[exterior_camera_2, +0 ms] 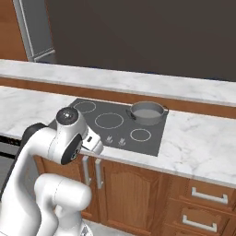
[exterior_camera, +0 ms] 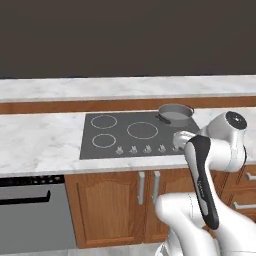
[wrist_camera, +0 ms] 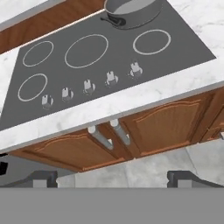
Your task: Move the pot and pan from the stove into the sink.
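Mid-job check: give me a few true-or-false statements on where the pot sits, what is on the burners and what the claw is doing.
1. The pot sits on the stove's back right corner. True.
2. The claw is clamped on the pot's rim. False: it holds nothing and hangs in front of the counter, apart from the pot.
3. The knobs run along the stove's front edge. True.
4. Each ring burner carries cookware. False: the other burner rings are bare.
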Robot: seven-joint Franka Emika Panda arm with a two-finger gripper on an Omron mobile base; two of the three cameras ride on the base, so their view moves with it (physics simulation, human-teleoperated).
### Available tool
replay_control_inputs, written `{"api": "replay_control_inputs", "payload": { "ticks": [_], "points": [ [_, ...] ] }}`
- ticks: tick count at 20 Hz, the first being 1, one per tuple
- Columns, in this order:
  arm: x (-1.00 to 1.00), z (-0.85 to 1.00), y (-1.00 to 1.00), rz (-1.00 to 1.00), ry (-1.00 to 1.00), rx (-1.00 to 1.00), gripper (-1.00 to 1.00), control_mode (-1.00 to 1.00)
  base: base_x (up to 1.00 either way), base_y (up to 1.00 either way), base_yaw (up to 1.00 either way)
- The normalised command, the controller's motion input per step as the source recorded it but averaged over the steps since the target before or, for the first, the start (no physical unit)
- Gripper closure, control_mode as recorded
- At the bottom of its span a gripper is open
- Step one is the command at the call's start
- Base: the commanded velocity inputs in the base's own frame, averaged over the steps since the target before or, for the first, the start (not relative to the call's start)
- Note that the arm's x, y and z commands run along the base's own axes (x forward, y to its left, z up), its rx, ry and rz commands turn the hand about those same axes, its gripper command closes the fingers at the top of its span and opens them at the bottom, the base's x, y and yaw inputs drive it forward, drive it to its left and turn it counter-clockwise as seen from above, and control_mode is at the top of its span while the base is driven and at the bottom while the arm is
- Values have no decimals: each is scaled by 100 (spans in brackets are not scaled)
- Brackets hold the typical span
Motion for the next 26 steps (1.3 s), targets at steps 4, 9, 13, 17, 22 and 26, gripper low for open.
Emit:
{"api": "replay_control_inputs", "payload": {
  "ticks": [4, 9, 13, 17, 22, 26],
  "points": [
    [0, 0, 0, 0, 0, 0, -100, 100, 0, -79, 0],
    [0, 0, 0, 0, 0, 0, -100, 100, 1, -79, 0],
    [0, 0, 0, 0, 0, 0, -100, 100, 0, -26, 0],
    [0, 0, 0, 0, 0, 0, -100, 100, 10, 0, 0],
    [0, 0, 0, 0, 0, 0, -100, 100, 53, 0, 0],
    [0, 0, 0, 0, 0, 0, -100, 100, 71, 0, 0]
  ]
}}
